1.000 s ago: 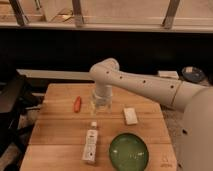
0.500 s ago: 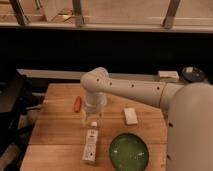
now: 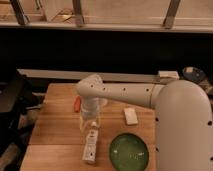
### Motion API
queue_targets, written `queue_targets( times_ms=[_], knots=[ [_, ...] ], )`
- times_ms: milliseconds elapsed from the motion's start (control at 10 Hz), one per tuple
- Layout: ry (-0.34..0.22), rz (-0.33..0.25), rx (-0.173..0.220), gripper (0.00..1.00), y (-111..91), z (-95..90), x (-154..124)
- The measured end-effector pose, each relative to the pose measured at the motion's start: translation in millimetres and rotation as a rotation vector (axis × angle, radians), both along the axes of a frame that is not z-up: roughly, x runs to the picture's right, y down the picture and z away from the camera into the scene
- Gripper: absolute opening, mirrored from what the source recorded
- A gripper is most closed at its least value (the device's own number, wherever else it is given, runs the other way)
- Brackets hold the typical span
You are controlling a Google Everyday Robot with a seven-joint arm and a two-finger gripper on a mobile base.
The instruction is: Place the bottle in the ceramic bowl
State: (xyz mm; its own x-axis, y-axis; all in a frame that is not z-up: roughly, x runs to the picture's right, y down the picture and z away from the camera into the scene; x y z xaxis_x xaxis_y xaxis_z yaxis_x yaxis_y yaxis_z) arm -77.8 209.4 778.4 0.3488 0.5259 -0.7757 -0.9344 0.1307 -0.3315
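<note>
The bottle (image 3: 91, 145) lies on its side on the wooden table (image 3: 55, 125), near the front edge, with its cap pointing away from me. The green ceramic bowl (image 3: 129, 151) sits just to its right, empty. My gripper (image 3: 89, 125) hangs from the white arm, directly over the bottle's cap end and close above it. The fingers (image 3: 82, 123) are spread apart with nothing between them.
A flat white block (image 3: 131, 116) lies behind the bowl. A small orange object (image 3: 77, 104) lies left of the arm. A clear cup (image 3: 103, 103) is mostly hidden behind the wrist. Dark equipment (image 3: 12, 110) stands off the table's left edge.
The arm has swung forward and down, from over the clear cup to just above the bottle's cap end. The bottle and the bowl have not moved.
</note>
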Motion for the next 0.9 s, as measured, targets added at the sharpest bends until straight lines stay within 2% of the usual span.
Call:
queue_targets(
  times_ms=[200, 400, 600, 800, 900],
  knots=[
    [0.039, 0.0, -0.008, 0.6, 6, 5.5, 6],
    [0.053, 0.0, -0.031, 0.6, 16, 8.6, 5],
    [0.042, -0.003, -0.078, 0.57, 33, 10.3, -1],
    [0.02, -0.004, -0.098, 0.41, 40, 9.4, -5],
    [0.005, 0.003, -0.097, 0.29, 39, 8.2, -7]
  ],
)
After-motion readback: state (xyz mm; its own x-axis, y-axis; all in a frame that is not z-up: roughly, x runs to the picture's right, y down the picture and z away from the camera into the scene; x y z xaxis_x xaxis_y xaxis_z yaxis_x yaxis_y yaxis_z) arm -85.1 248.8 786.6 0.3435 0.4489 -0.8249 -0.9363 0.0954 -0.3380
